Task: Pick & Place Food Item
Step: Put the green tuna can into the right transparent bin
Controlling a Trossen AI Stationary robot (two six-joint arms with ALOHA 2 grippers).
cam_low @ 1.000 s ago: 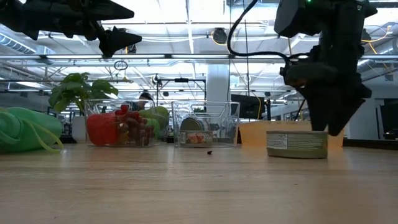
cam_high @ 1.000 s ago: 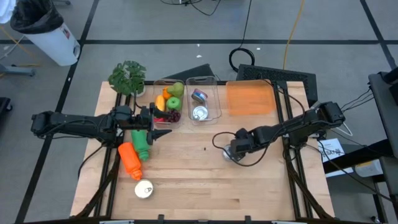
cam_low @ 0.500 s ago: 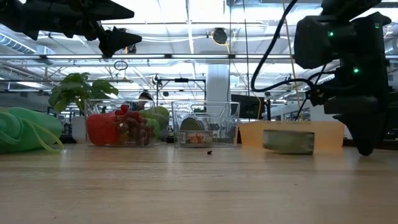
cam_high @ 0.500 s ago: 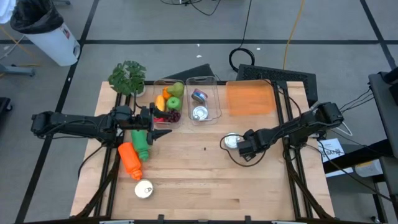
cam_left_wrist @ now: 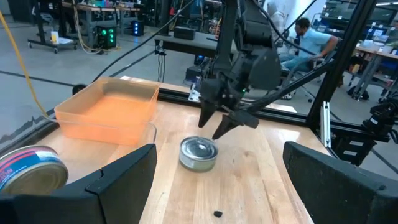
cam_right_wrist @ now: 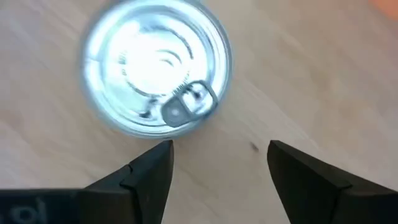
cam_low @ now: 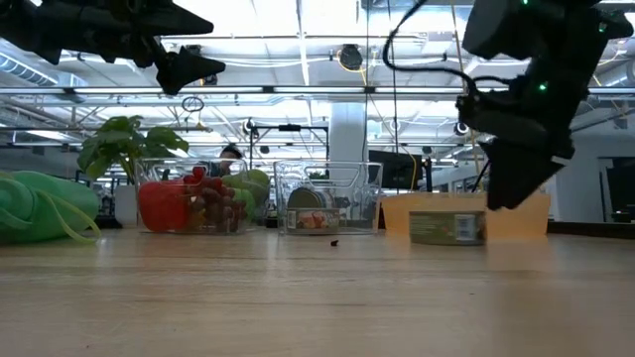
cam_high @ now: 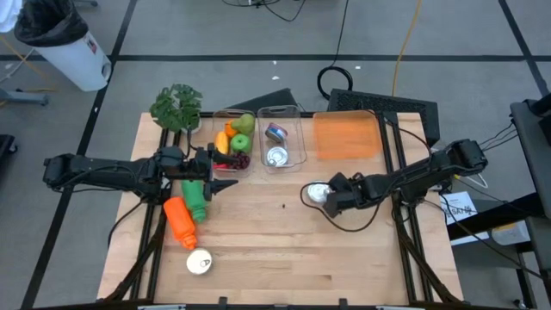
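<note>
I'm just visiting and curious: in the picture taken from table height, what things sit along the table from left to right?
Green bottle → fruit bin with a red piece and grapes → clear bin holding cans → tin can standing on the table, with the right tool just above it, fingers open.

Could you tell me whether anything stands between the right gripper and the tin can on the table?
Nothing visible does. The right gripper hangs open right beside and just above the tin can, which stands upright on bare wood of the table. The clear bin with other cans sits farther back, out of the way.
</note>
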